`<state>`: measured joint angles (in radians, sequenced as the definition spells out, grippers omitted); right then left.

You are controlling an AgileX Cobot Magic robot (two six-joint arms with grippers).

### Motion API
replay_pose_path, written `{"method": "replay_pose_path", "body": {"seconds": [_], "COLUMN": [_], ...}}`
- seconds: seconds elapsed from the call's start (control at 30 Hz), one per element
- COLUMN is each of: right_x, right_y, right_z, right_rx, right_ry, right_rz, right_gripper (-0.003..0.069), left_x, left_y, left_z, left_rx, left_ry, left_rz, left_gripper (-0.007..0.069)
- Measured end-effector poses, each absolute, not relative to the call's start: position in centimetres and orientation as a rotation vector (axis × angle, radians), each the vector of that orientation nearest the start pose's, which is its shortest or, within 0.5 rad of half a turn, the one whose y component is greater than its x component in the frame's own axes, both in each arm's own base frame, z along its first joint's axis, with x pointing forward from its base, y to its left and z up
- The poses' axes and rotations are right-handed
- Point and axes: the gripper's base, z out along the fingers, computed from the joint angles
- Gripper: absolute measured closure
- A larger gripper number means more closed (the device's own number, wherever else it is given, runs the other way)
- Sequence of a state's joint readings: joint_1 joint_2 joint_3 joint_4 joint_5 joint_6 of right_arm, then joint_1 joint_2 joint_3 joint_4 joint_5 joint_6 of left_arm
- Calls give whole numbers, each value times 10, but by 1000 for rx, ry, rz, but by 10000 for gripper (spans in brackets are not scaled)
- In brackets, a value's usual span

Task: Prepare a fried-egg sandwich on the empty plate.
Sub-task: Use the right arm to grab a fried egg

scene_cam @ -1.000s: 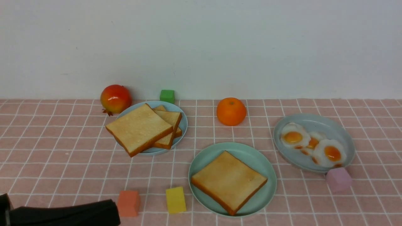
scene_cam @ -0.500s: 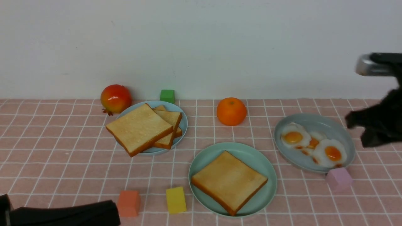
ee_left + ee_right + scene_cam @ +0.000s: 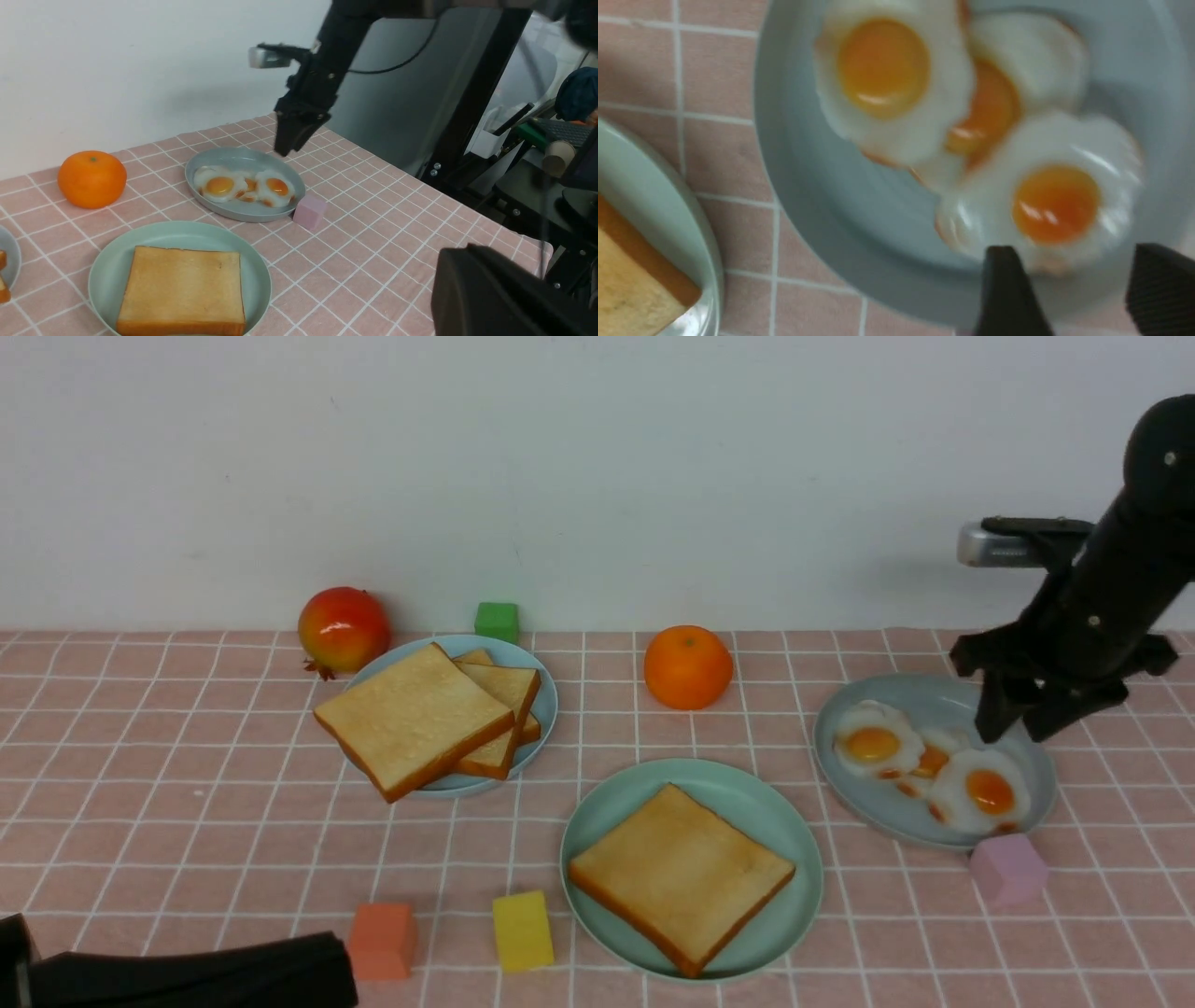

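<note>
Overhead, black right gripper (image 3: 1016, 733) poised above grey-blue oval dish (image 3: 924, 695).
Jaws spread wide, empty, over white fried eggs (image 3: 976, 789).

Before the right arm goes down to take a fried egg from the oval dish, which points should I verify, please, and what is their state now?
1. Right gripper open: ok, jaws apart in the right wrist view.
2. Gripper over the oval dish: ok, above its right part.
3. Nearest fried egg free to lift alone: cannot tell, it overlaps the middle egg.
4. Toast slice flat on the mint-green plate, top bare: ok.
5. Left arm away from the plates: ok.
6. Pink cube clear of the dish: not ok, it sits right at the near rim.
</note>
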<state>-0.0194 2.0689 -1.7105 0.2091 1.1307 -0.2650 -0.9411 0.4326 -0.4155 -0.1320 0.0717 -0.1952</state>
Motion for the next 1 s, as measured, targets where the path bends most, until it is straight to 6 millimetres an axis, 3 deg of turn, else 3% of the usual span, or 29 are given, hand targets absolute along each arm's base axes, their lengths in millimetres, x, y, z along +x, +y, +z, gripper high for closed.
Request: {"method": "replay_pose_path", "body": {"seconds": [0.17, 0.3, 0.67, 1.0], "right_x": [457, 465, 470, 471], "right_y": [-4, -12, -15, -15], "right_z": [186, 176, 164, 161], "right_rx": [-411, -486, -755, -769], "right_ry": [2966, 2957, 2886, 2887], "right_rz": [306, 295, 242, 275], "right_gripper": [131, 72, 68, 78], "left_x": [58, 58, 58, 58], "left_y": [-81, -81, -81, -81], "left_z": [316, 316, 316, 316], "left_rx": [510, 509, 508, 507], "left_ry": [1583, 1585, 1586, 1586], "left_rz": [-991, -991, -993, -993], "left_gripper": [612, 612, 612, 612]}}
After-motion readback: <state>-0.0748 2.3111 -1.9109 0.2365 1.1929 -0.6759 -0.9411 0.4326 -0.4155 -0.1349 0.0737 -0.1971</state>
